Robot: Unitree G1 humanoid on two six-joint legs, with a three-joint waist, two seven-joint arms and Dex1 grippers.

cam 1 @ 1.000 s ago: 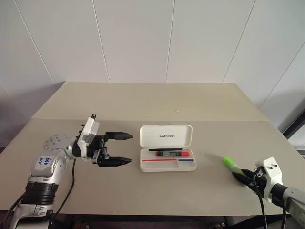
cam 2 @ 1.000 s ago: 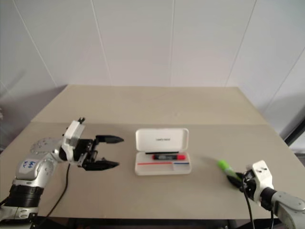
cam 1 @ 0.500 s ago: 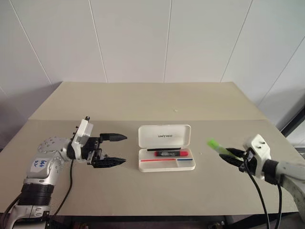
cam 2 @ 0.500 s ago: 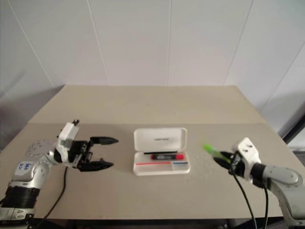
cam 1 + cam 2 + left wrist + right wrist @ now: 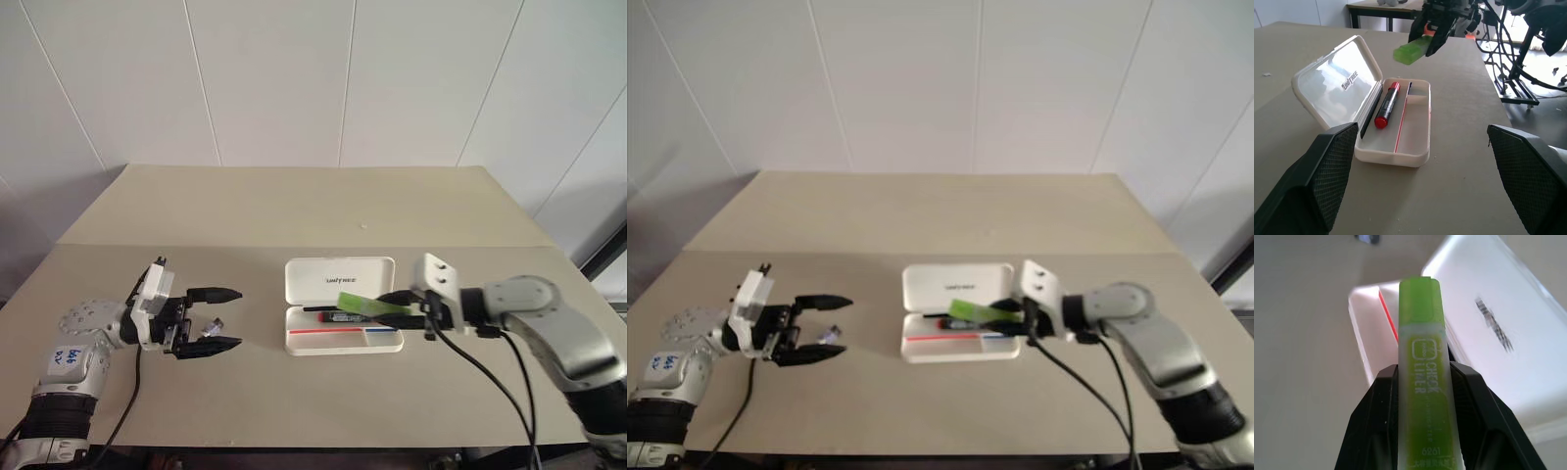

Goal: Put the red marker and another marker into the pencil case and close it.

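Right claw [image 5: 404, 307] pinches the green marker [image 5: 370, 306] above the open pencil case [image 5: 343, 315] (seemingly clear of it).

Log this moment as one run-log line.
right gripper: shut on green marker, over open pencil case | red marker: inside case | left gripper: open, empty

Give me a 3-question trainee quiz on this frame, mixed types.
1. True or false: the red marker already lies inside the open pencil case.
2. What does the right gripper hold: A) an all-black marker, B) the lime-green marker, C) nothing?
3. Fill in: the left gripper is ____ and holds nothing.

Key: 1 true. 2 B, held above the case. 3 open.
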